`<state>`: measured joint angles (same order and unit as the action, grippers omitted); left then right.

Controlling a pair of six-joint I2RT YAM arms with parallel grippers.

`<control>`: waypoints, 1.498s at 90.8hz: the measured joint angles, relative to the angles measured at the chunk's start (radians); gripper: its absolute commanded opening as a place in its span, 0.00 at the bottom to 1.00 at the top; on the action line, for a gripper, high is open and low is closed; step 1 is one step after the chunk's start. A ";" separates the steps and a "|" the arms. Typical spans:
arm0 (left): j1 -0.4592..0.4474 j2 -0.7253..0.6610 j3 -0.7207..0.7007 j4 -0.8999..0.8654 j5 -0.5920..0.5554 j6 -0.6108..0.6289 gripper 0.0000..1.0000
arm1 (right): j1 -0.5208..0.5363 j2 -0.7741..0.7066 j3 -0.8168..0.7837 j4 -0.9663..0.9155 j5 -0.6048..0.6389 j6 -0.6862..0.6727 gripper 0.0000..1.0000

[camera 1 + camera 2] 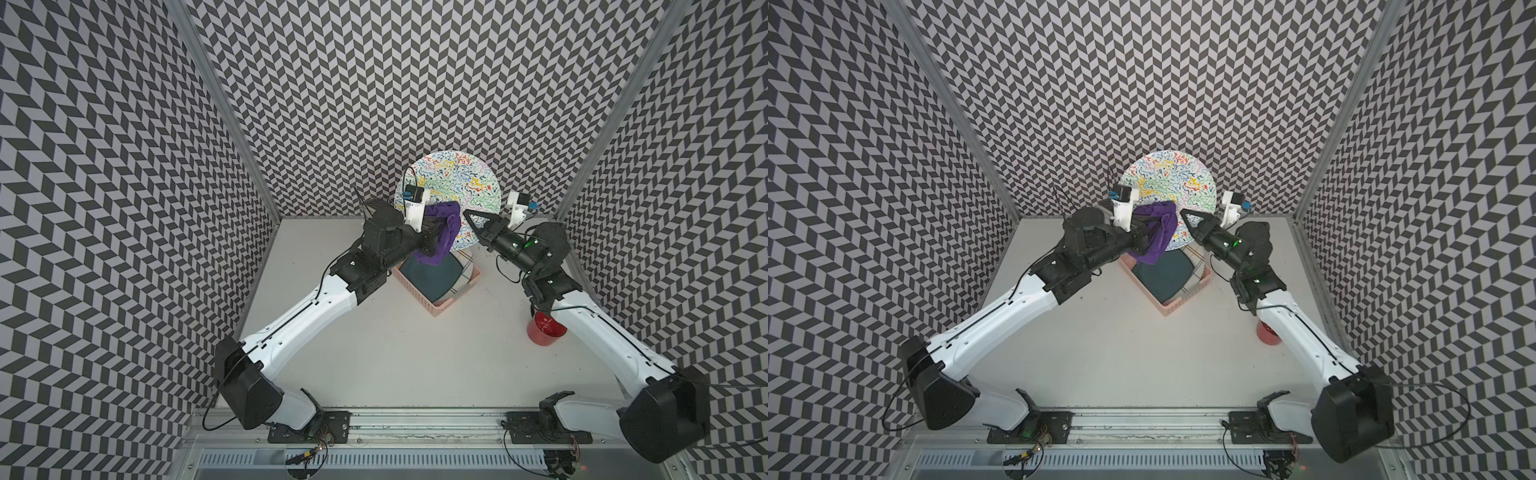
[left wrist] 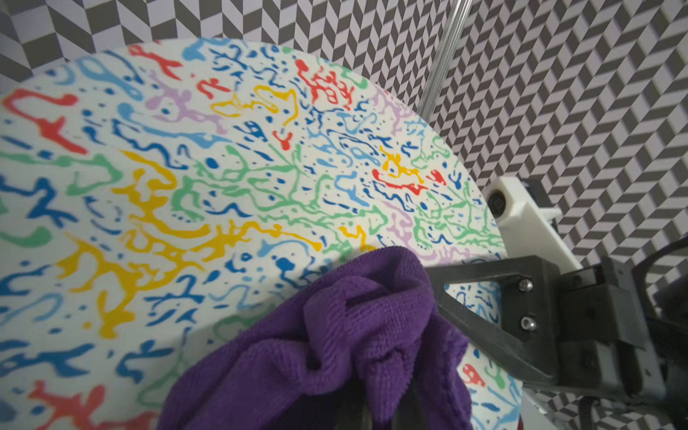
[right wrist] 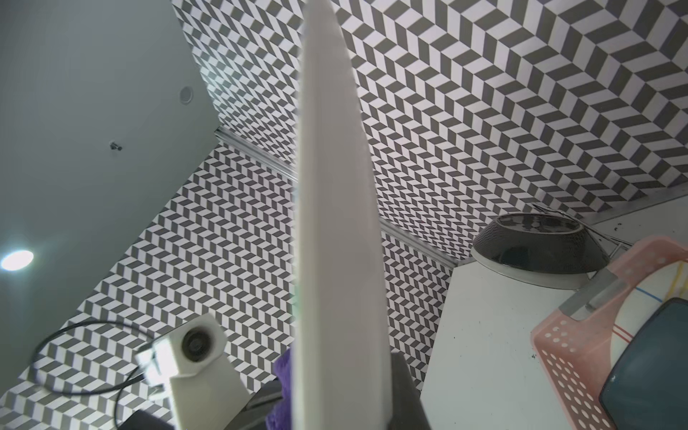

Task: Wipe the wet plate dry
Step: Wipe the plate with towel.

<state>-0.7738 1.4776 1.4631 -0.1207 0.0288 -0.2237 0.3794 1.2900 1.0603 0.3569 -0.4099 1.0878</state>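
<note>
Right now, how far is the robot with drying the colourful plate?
Done: the right end effector holds the plate raised by its rim; the left end effector grips the purple cloth. In hand: the cloth touches the lower part of the patterned face. Left: the upper face and the back. No drops can be made out, so dryness cannot be judged.

I look down on the whole white tabletop [image 1: 395, 353] in both top views. The left wrist camera closely faces the round squiggle-patterned plate [image 2: 223, 186]; the right sees it edge-on.
</note>
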 measured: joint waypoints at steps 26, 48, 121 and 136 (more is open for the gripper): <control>-0.009 0.028 0.107 -0.071 -0.116 0.076 0.00 | 0.035 0.022 0.064 -0.014 0.032 0.005 0.00; 0.225 0.027 0.124 -0.099 -0.119 0.049 0.00 | 0.053 0.008 0.031 -0.060 -0.047 -0.076 0.00; 0.133 0.103 0.174 -0.128 0.204 0.071 0.00 | 0.179 0.050 0.084 -0.307 -0.072 -0.257 0.00; 0.196 0.076 0.141 -0.076 0.276 0.019 0.00 | 0.167 0.069 0.101 -0.247 -0.092 -0.238 0.00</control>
<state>-0.5777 1.5539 1.6039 -0.1967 0.3046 -0.2050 0.5468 1.3586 1.1614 0.1101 -0.5014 0.8494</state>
